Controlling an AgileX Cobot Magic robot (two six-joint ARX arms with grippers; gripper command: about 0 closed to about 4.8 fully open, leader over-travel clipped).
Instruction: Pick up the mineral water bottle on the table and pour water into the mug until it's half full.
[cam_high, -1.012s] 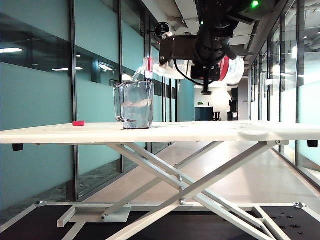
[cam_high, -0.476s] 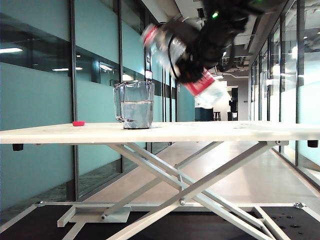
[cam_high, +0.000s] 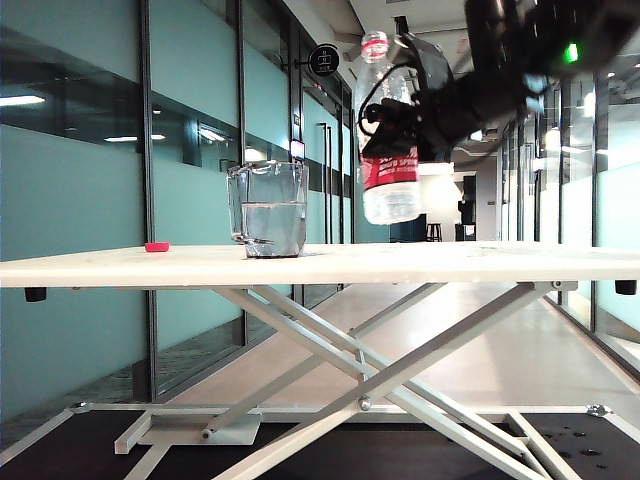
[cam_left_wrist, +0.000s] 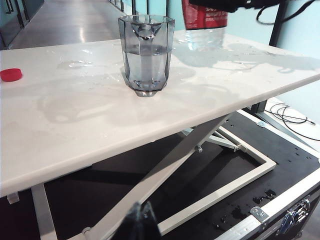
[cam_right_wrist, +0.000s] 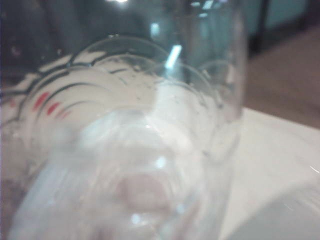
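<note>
The mineral water bottle (cam_high: 392, 196) hangs upright above the table (cam_high: 470, 262), to the right of the mug (cam_high: 268, 210) and apart from it. My right gripper (cam_high: 402, 126) is shut on it at the red label. In the right wrist view the bottle (cam_right_wrist: 130, 145) fills the frame and hides the fingers. The clear faceted mug (cam_left_wrist: 146, 55) stands on the table with water (cam_left_wrist: 145, 62) up to about its middle. My left gripper (cam_left_wrist: 142, 220) sits low in front of the table, its tips together and holding nothing.
A red bottle cap (cam_high: 157, 246) lies on the table left of the mug; the left wrist view shows the cap (cam_left_wrist: 11, 74) near the table edge. Wet patches (cam_left_wrist: 75, 63) mark the tabletop. A black floor case with a metal rim (cam_left_wrist: 280, 200) lies below.
The right gripper has swung the bottle from lying tilted over the mug to upright and brought its mouth right, away from the mug. The pouring stream has stopped. The left gripper has stayed still.
</note>
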